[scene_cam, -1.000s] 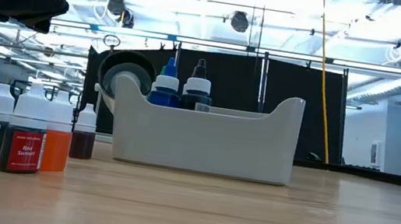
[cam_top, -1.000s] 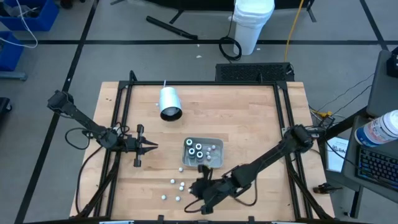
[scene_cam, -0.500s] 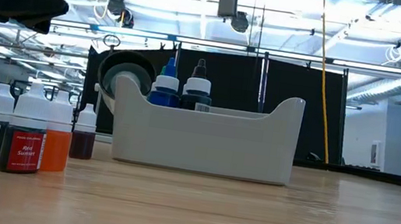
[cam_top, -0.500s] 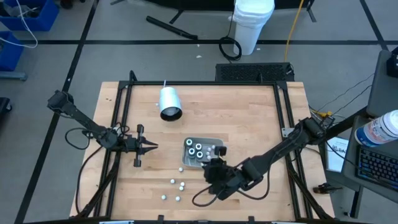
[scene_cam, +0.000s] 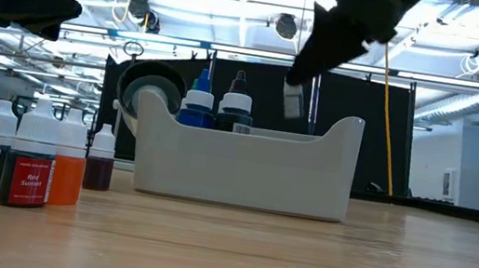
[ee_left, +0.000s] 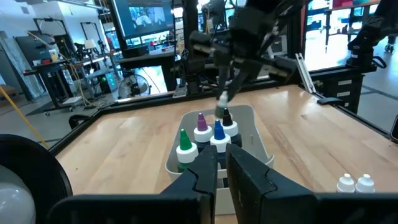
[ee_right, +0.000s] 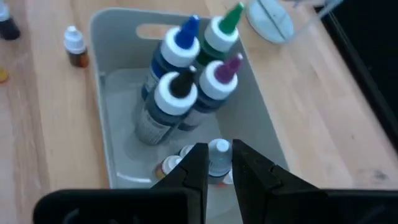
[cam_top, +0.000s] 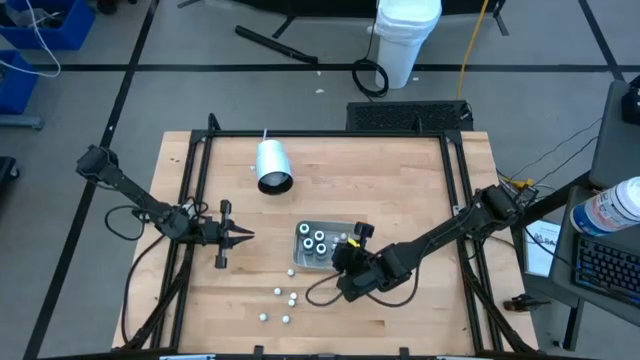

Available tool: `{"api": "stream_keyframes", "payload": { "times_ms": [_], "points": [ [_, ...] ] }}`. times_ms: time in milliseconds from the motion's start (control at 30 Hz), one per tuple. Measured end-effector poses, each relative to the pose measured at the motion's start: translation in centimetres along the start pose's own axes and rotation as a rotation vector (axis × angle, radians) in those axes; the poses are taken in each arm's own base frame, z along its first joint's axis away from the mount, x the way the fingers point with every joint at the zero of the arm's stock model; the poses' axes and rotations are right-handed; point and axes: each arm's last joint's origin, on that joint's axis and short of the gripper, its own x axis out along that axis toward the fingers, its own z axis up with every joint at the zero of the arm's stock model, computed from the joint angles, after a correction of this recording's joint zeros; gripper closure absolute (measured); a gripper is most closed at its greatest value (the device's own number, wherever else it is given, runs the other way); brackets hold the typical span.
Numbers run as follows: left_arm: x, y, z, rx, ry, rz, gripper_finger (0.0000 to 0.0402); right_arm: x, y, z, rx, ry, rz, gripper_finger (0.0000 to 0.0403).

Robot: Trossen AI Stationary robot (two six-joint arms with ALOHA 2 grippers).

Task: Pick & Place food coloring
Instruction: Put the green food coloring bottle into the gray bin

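High view first: the wooden table [cam_top: 400,190] fills the middle, with the right arm reaching in across it toward the grey tray [cam_top: 345,228]. Left arm is parked at the table's left side, left gripper [cam_top: 240,236] pointing at the tray, fingers closed together on nothing. A white cup [cam_top: 271,165] lies on its side, toward the far edge. Over to the right gripper [ee_right: 217,163], hanging just above the tray's near end, fingers pinched on a small white-capped bottle [ee_right: 218,154] of food coloring! In the tray, four tall bottles [ee_right: 186,84] stand in a cluster with blue, green, black and purple tips. More small bottles [scene_cam: 29,161] stand on the table left of the tray, red and orange among them.
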Motion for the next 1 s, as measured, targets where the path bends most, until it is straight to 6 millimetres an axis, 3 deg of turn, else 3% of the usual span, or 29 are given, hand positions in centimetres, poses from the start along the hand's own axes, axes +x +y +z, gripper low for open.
{"api": "stream_keyframes", "payload": {
  "times_ms": [333,1000],
  "points": [
    [0.0,0.0,-0.1,0.008,0.012,-0.002,0.0360,1.9,-0.1,-1.4,0.199,-0.014,0.001,0.0360],
    [0.0,0.0,-0.1,0.006,0.011,-0.002,0.0360,1.7,0.4,-1.0,0.341,-0.050,0.040,0.0360]
  ]
}}
